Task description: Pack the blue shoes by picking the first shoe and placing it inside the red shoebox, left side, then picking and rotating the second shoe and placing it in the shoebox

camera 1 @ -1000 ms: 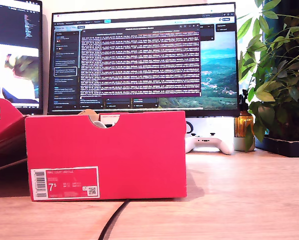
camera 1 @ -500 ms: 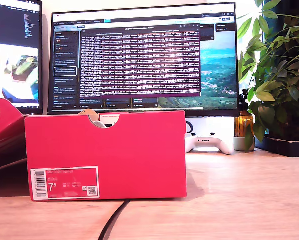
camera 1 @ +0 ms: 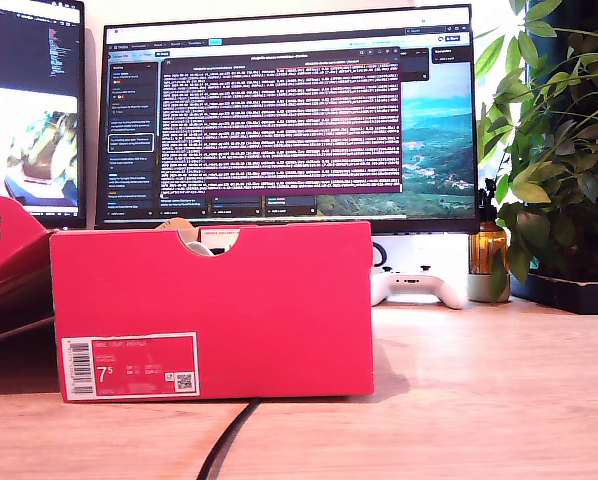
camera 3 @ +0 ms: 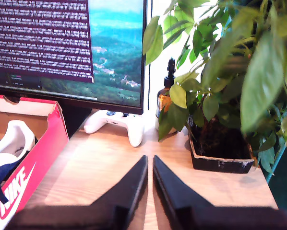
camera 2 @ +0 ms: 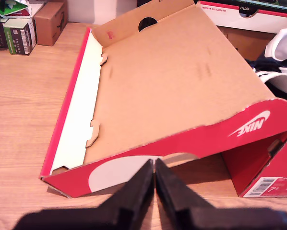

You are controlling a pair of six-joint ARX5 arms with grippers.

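**Shoes boxed — both tools idle**

The blue shoes [camera 3: 11, 143] are seen lying inside the red shoebox [camera 1: 279, 300], which stands on the table [camera 1: 479, 380]. Two appear to be in, though their facing cannot be told. The first tool [camera 2: 154, 177] is pressed together and empty, facing the lid [camera 2: 182, 81] — the second tool [camera 3: 149, 172] likewise, over bare table. Packing is judged essentially done.

The red shoebox [camera 1: 219, 300] stands on the desk [camera 1: 479, 400] before a monitor [camera 1: 289, 110]. A red lid [camera 1: 4, 250] sits at the exterior view's left, and a white controller [camera 1: 419, 288] and a plant [camera 1: 559, 150] at its right.
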